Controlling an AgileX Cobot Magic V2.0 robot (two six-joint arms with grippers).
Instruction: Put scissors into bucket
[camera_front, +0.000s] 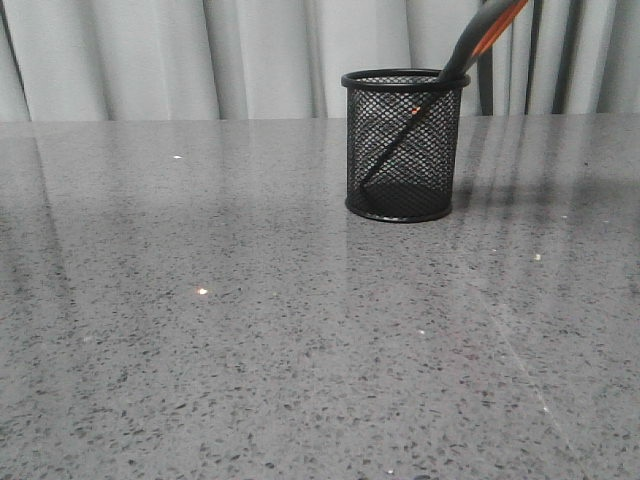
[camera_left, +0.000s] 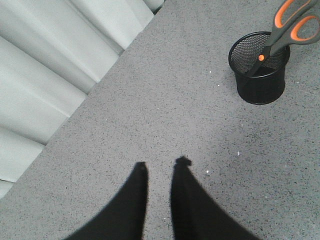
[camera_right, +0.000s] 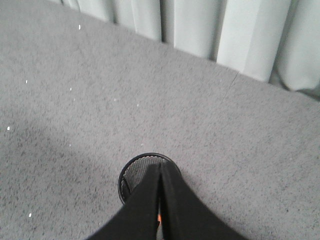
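You see the scissors (camera_front: 470, 45) leaning toward one o'clock inside the bucket (camera_front: 404, 146); left gripper (camera_left: 162, 166) slightly parted, empty; right gripper (camera_right: 160, 167) pressed closed, empty.

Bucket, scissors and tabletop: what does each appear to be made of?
The bucket looks like black metal wire mesh with a solid rim, see-through walls. The scissors seem to have grey plastic handles lined orange, and dark blades, probably metal. The tabletop looks like polished grey speckled stone or laminate, since it reflects the bucket.
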